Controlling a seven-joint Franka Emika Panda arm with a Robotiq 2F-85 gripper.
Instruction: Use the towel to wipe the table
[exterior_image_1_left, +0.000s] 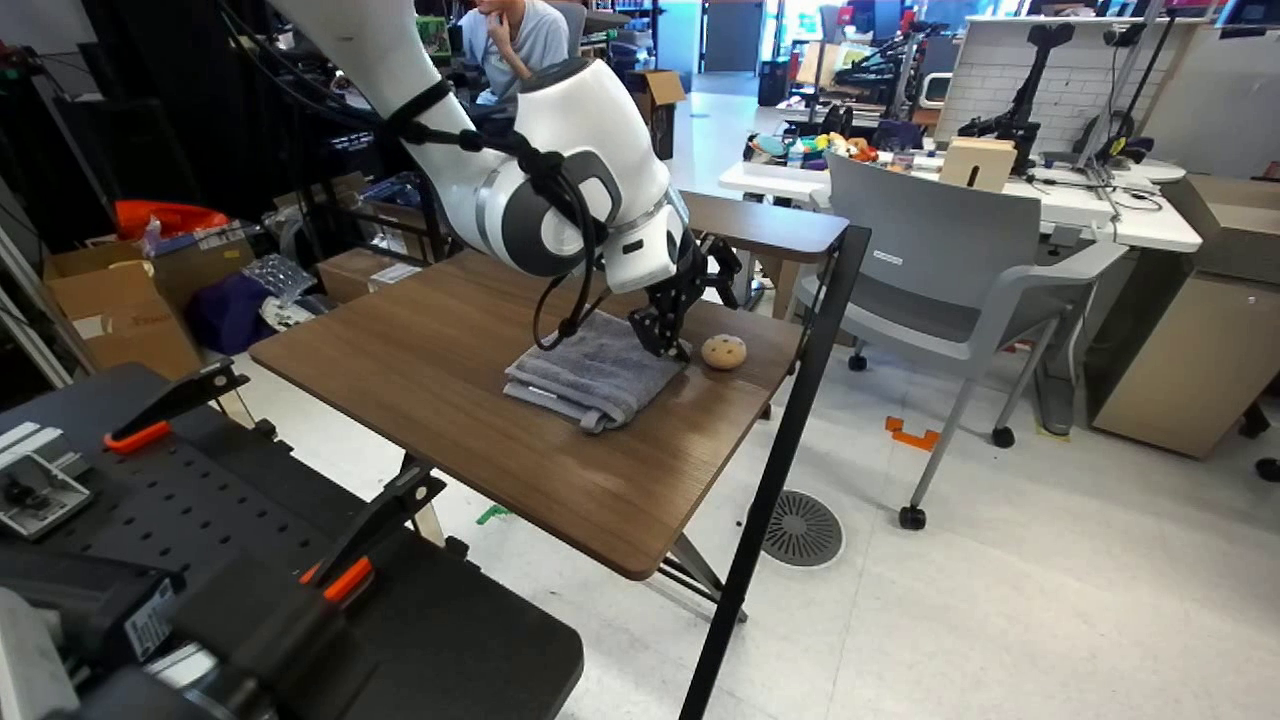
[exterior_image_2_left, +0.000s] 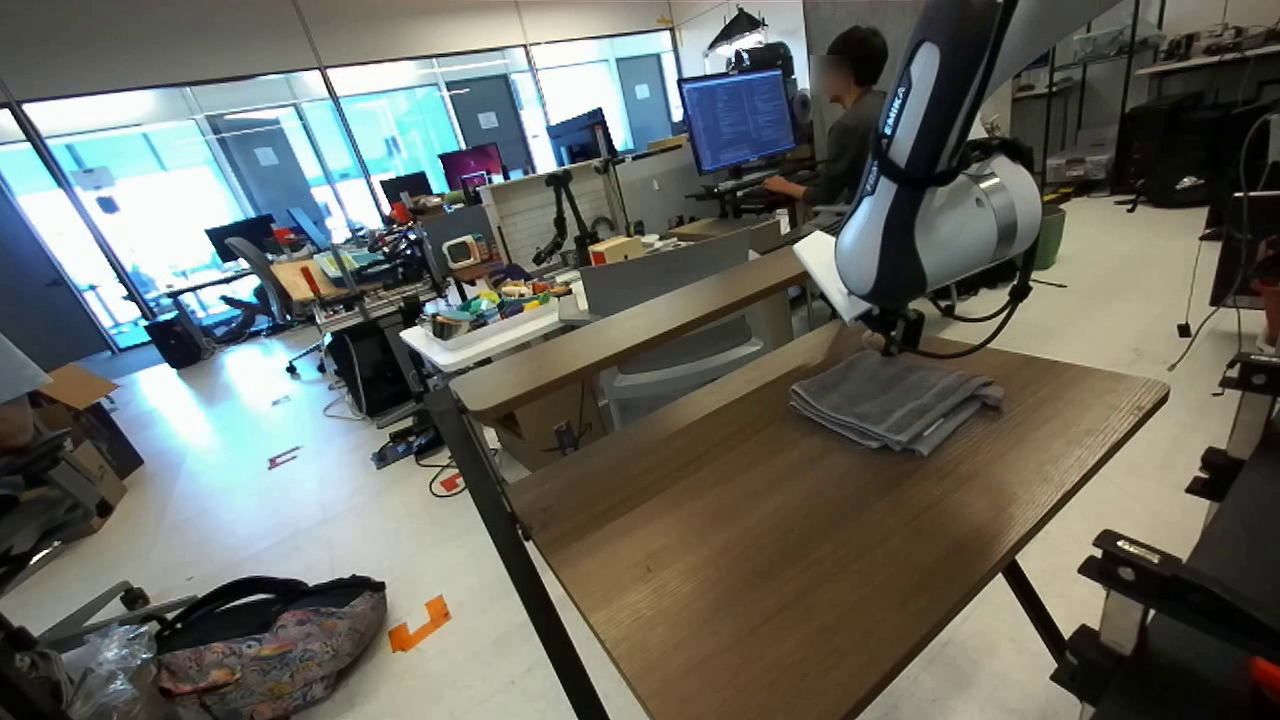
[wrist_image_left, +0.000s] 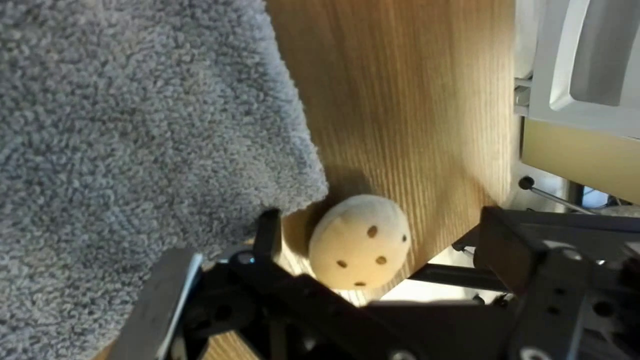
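The wiping looks not yet begun: the towel (exterior_image_1_left: 600, 375) lies folded on the table (exterior_image_1_left: 440, 340), and the gripper (exterior_image_1_left: 705, 325) stands at the towel's corner with its 2 fingers wide apart, nothing clamped between them. The tan ball (wrist_image_left: 360, 242) sits just beside the towel, showing between the fingers in the wrist view; grasping the towel and every wiping stroke seem left to do.

Bright bluish light fills the tall glass panels (exterior_image_2_left: 140, 170) in an exterior view and gleams on the pale floor (exterior_image_2_left: 200, 420). A grey chair (exterior_image_1_left: 930, 230) stands near a cluttered white desk (exterior_image_1_left: 1150, 230) and a tan cabinet (exterior_image_1_left: 1180, 350), with a round grate (exterior_image_1_left: 803, 528) set in the floor nearby. Well apart from these, cardboard boxes (exterior_image_1_left: 150, 330) stand before a dark, cluttered backdrop (exterior_image_1_left: 150, 160)
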